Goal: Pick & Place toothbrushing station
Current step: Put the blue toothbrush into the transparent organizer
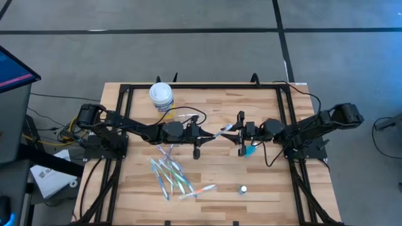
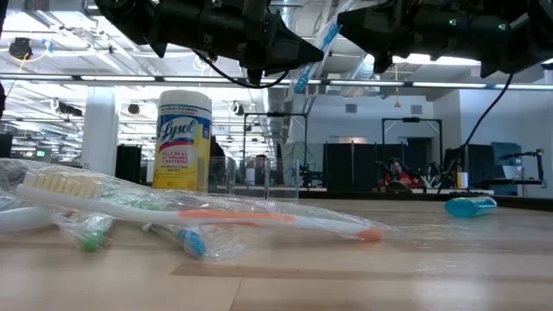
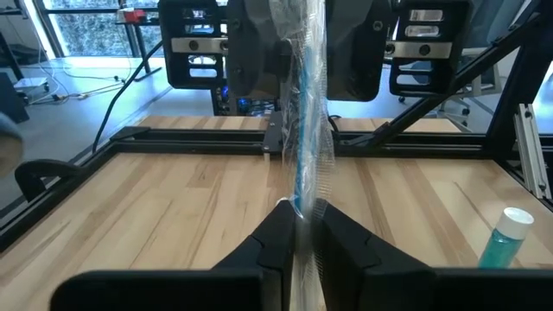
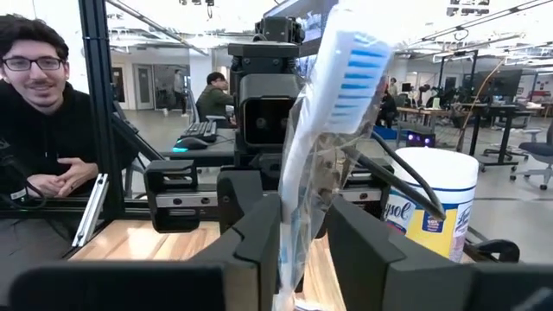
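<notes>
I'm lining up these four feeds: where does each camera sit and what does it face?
High: overhead, straight down; both arms, table.
Low: table height, facing the room; arms overhead.
Left wrist: past left gripper pinching wrapped toothbrush.
Right wrist: past right gripper around that toothbrush, toward the wipes canister.
All four show this toothbrush.

Toothbrush (image 4: 341,82) held mid-frame – white head, blue bristle stripes, clear wrap. Canister (image 2: 182,138) – yellow body, white lid, blue lettering. Tube (image 3: 505,239) lower right – teal-blue, white cap. Loose toothbrushes (image 1: 173,176) – white, blue, green, orange. Table (image 1: 264,185) – pale wood planks, black frame.
</notes>
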